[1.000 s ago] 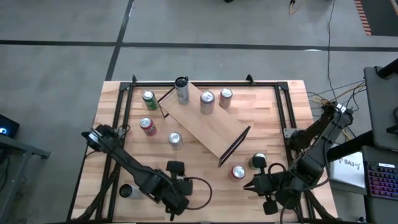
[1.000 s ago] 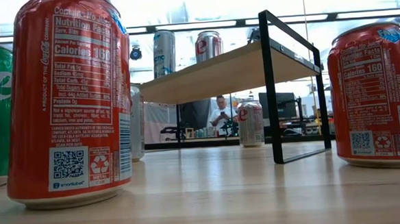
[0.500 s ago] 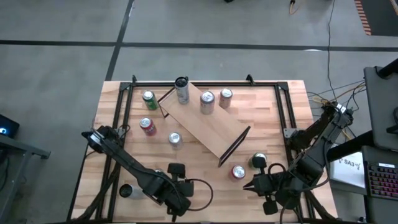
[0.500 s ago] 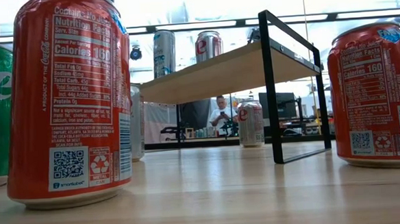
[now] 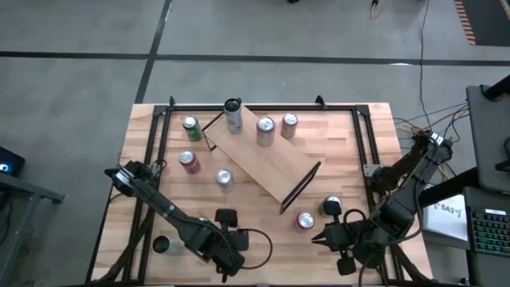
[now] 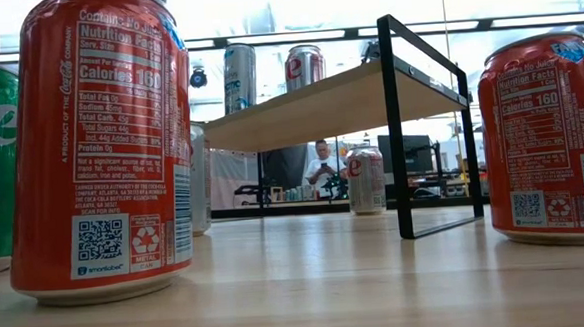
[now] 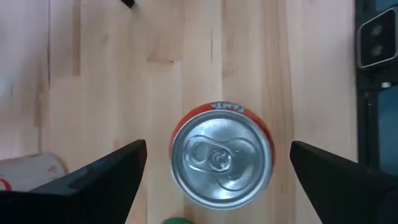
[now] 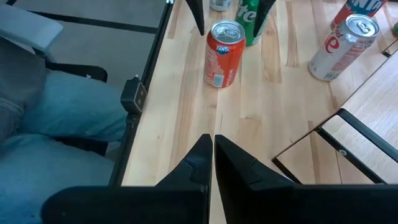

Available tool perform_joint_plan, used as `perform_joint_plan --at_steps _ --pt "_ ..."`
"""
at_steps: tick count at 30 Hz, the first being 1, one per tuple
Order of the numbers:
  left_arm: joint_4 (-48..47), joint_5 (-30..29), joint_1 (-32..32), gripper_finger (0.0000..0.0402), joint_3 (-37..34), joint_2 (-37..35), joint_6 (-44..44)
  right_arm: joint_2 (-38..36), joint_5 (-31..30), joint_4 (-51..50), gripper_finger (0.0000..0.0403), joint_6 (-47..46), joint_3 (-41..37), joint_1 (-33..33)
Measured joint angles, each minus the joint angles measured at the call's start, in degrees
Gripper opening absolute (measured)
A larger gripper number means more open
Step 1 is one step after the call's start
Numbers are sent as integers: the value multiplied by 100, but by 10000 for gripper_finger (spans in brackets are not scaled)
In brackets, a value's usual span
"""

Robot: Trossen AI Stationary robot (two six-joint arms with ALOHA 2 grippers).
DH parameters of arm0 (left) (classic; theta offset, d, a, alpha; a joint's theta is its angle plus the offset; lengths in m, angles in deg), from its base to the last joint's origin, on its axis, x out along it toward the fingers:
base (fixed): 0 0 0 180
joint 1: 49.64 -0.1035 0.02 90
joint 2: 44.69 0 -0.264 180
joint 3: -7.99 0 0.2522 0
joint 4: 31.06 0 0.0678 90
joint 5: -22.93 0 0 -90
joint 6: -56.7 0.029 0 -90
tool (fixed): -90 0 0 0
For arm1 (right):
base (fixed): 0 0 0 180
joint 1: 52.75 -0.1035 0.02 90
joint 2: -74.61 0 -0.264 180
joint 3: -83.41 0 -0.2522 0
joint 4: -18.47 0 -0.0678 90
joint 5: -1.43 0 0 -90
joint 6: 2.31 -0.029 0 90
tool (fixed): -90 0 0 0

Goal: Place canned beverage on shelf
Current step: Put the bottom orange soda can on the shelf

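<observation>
Orange can (image 7: 222,154) stands upright on the table (image 5: 335,151), centred between the left gripper's (image 5: 229,259) wide-open fingers (image 7: 102,176). Right gripper (image 5: 328,237) waits pinched closed, empty, near the shelf (image 5: 267,159).

High view: overhead, straight down, far; whole counter (image 5: 335,151), both arms, surrounding floor in frame.

Low view: at counter height, level across surface into room; red can (image 6: 99,144) very near lens, shelf (image 6: 319,107) mid-distance.

Left wrist view: straight down, close over orange can (image 7: 222,155), own fingers (image 7: 102,177) at both sides.

Right wrist view: oblique along counter edge, past own fingers (image 8: 193,165).

Shared: shelf in high, low, right wrist views; orange can in both wrist views.
</observation>
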Motion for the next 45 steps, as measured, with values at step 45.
perform_joint_plan --at_steps 45 --pt "2797 -47 -301 269 -1528 -888 1347 4 -601 475 9 -38 -444 -148"
